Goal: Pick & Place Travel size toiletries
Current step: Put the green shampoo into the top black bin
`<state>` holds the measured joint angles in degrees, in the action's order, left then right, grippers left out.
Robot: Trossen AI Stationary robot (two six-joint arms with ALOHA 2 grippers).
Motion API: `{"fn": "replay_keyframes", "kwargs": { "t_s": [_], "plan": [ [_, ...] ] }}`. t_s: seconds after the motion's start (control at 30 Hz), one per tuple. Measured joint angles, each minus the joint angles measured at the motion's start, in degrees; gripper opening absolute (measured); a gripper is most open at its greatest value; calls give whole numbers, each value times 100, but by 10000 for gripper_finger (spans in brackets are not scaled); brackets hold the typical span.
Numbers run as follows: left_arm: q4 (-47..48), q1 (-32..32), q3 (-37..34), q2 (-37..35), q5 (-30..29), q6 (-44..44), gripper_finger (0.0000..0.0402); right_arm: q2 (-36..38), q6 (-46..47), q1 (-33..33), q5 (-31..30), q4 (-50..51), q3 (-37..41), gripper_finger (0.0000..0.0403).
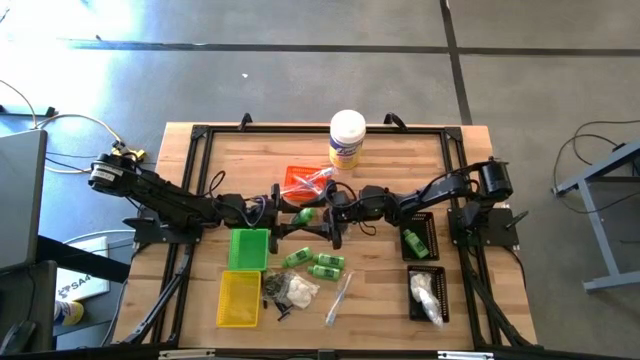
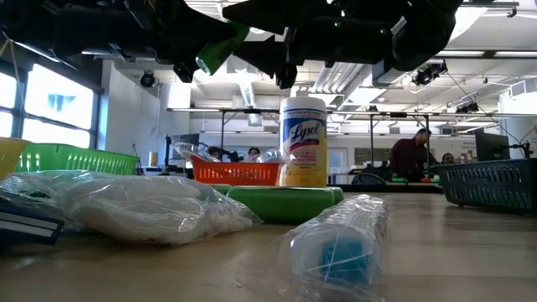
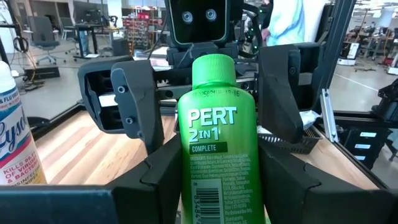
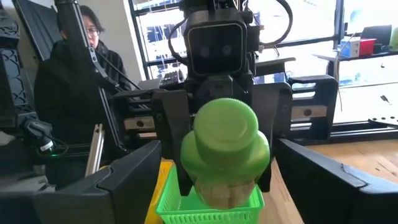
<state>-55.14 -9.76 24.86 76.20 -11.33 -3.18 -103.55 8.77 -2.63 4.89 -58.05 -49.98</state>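
From above, the two hands meet nose to nose just in front of the orange tray [image 1: 303, 181], the green bottle [image 1: 304, 215] lying between them.

At table height the bottle [image 2: 220, 49] hangs tilted, high above the orange tray.

Past the left hand [image 3: 219, 180], clamped on the bottle [image 3: 217, 149], its cap points straight at the right hand [image 3: 205, 93].

The right hand [image 4: 217, 186] stands wide, the cap [image 4: 226, 140] just between its fingers [image 4: 118, 180].
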Motion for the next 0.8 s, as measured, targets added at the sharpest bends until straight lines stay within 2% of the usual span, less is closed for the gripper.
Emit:
{"fn": "replay_keyframes", "kwargs": {
  "t_s": [0.63, 0.8],
  "plan": [
    [59, 0, -2, 0, -27, -8, 166, 0, -10, 1, -66, 0, 8, 210],
    [80, 0, -2, 0, -42, -26, 166, 0, -23, 2, -85, 5, 11, 199]
  ]
}}
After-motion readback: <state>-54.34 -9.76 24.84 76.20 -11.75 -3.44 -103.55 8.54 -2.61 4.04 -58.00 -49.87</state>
